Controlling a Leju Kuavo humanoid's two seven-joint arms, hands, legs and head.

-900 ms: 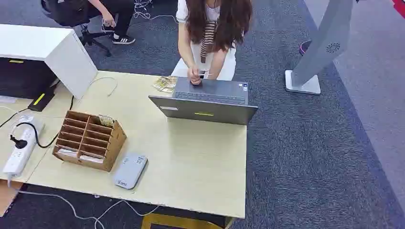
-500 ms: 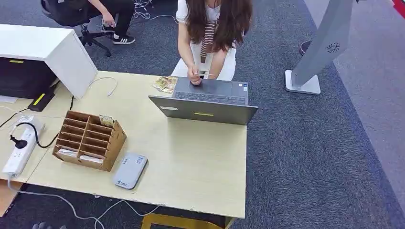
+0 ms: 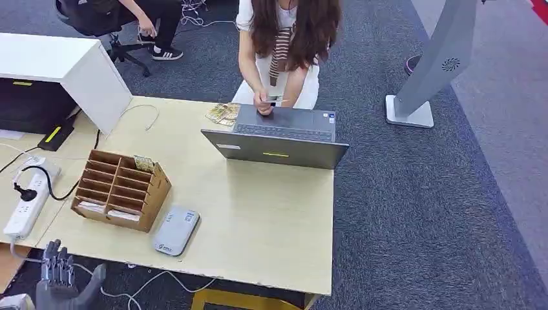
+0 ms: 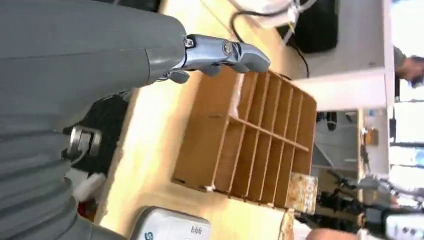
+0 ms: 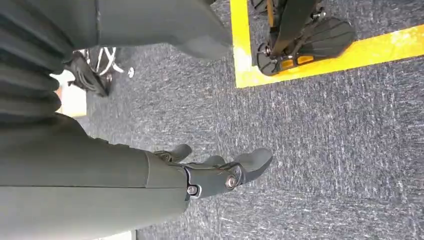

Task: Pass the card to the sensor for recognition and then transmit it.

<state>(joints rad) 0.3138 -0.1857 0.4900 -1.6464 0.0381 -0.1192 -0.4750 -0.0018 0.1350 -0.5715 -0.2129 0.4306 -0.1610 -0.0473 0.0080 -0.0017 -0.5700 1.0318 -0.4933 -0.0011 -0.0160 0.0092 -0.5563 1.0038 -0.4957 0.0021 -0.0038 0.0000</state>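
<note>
Head view: my left hand (image 3: 61, 284), fingers spread and empty, just short of the table's near edge; my right hand (image 5: 215, 172) hangs empty over rough carpet (image 5: 325, 150).

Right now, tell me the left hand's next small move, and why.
Probably raise the left hand further and forward over the table edge toward the brown wooden slotted card organizer. The hand is empty, low at the table's near corner, and the grey card sensor lies beside the organizer.

- Left hand (image 3: 59, 281): has risen into sight at the near left, just short of the table's (image 3: 271, 226) near edge, fingers (image 3: 57, 265) apart and empty.
- Nothing on the tabletop has moved.
</note>
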